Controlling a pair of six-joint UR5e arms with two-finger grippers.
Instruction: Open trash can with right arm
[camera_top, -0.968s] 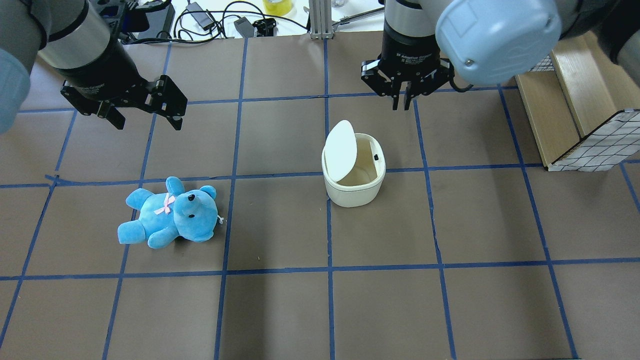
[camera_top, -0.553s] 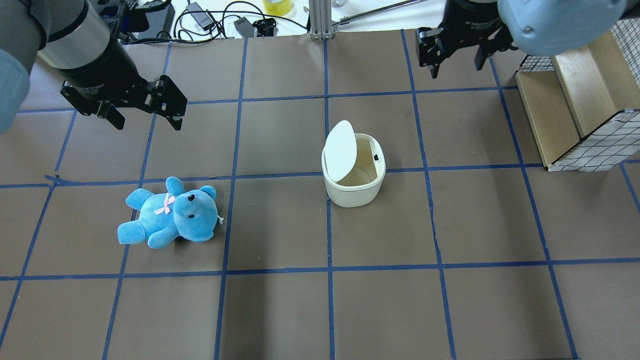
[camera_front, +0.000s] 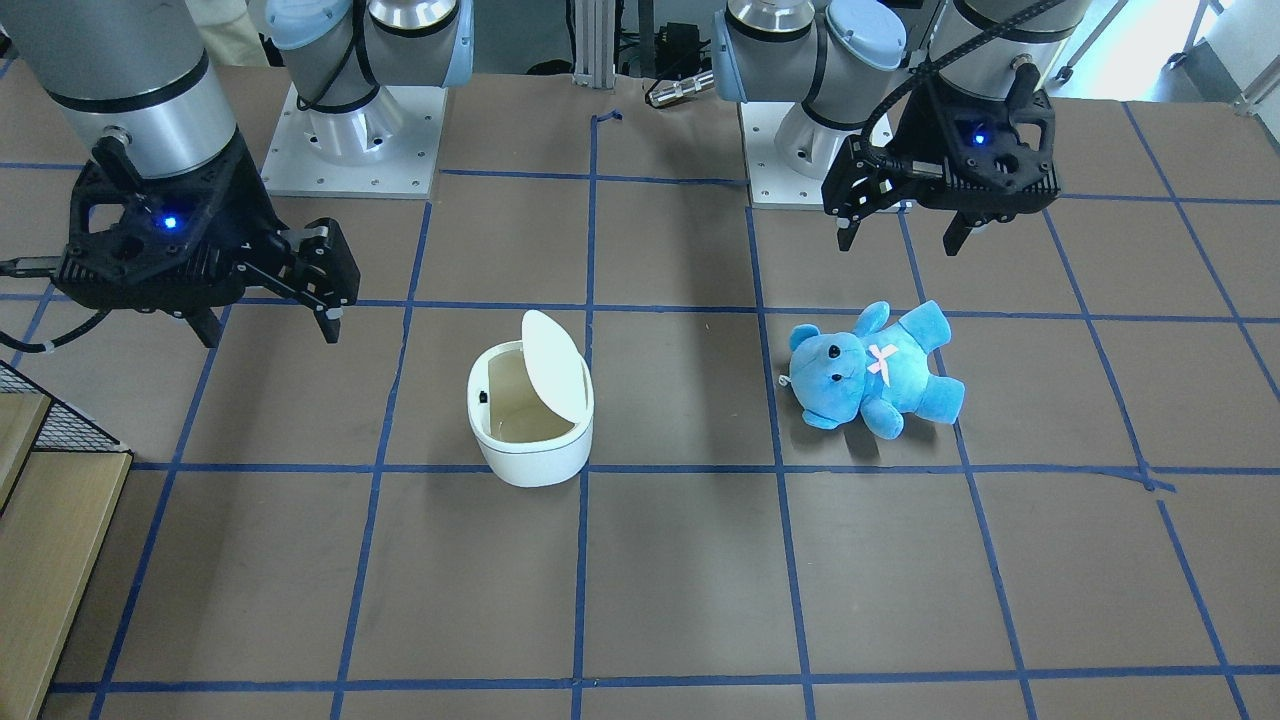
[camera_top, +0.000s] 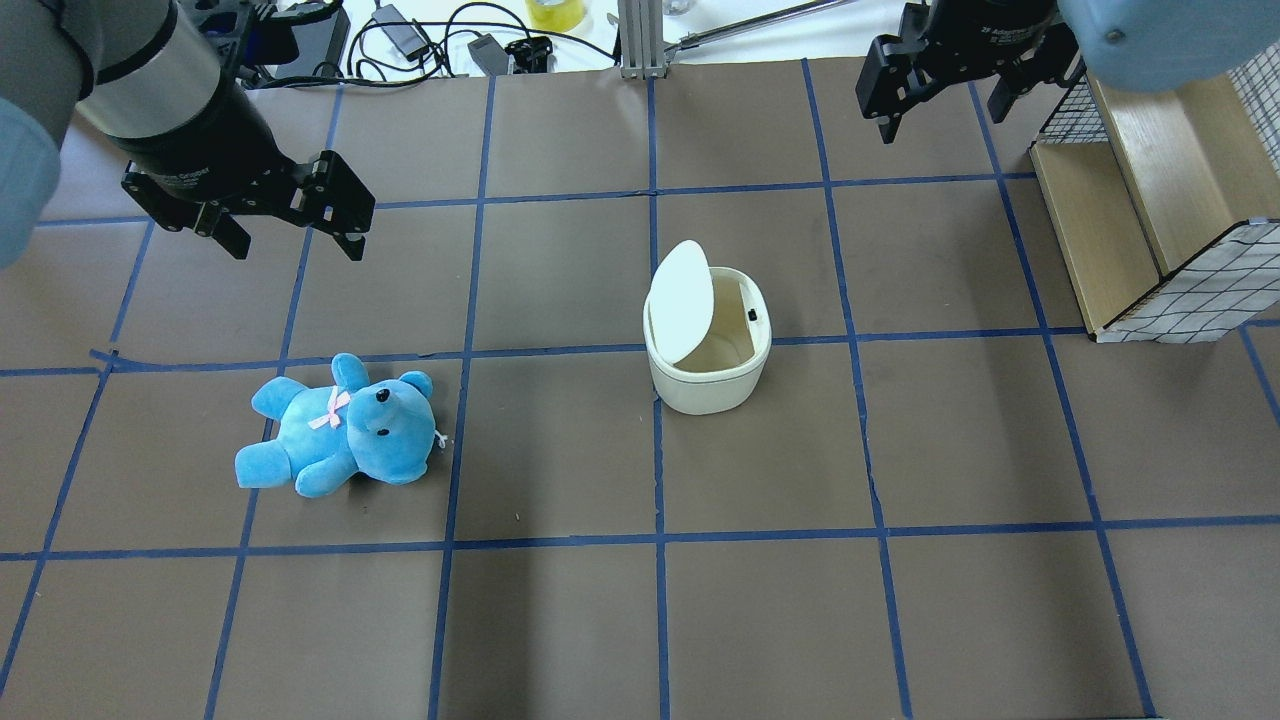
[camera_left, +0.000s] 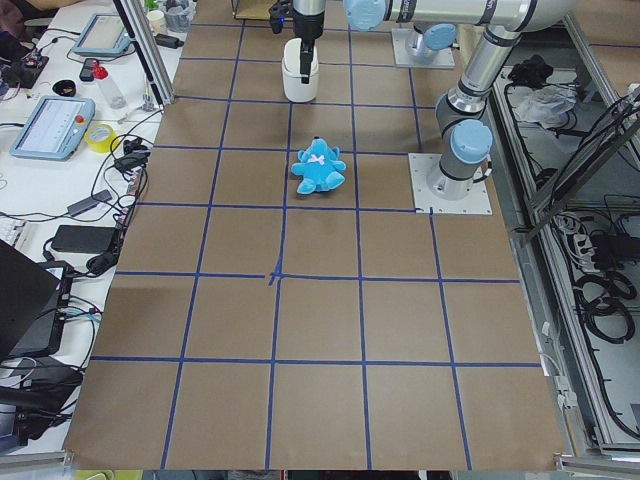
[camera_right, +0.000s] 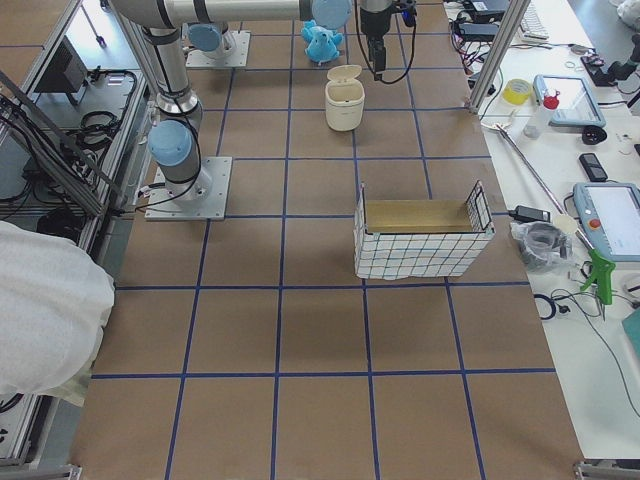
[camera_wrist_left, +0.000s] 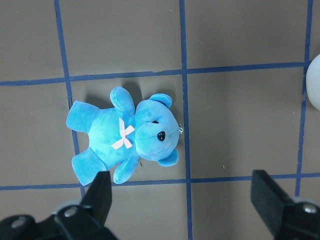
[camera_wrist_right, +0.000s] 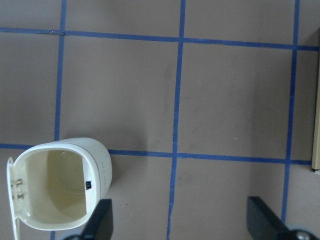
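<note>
The white trash can (camera_top: 708, 385) stands mid-table with its lid (camera_top: 682, 300) tipped up on the side nearer the teddy, showing the beige inside. It also shows in the front view (camera_front: 530, 445) and the right wrist view (camera_wrist_right: 102, 165). My right gripper (camera_top: 945, 115) is open and empty, raised high above the table, to the right of the can; it is at the left in the front view (camera_front: 270, 330). My left gripper (camera_top: 297, 245) is open and empty, hovering above the blue teddy (camera_top: 340, 425).
A wire basket with wooden boards (camera_top: 1150, 200) stands at the right edge, close to my right gripper. Cables and devices lie beyond the far table edge. The teddy also shows in the left wrist view (camera_wrist_left: 125, 135).
My right gripper, shut high up near the can a second ago, has opened and pulled away to the far right. The lid, the teddy and the left arm have not moved.
</note>
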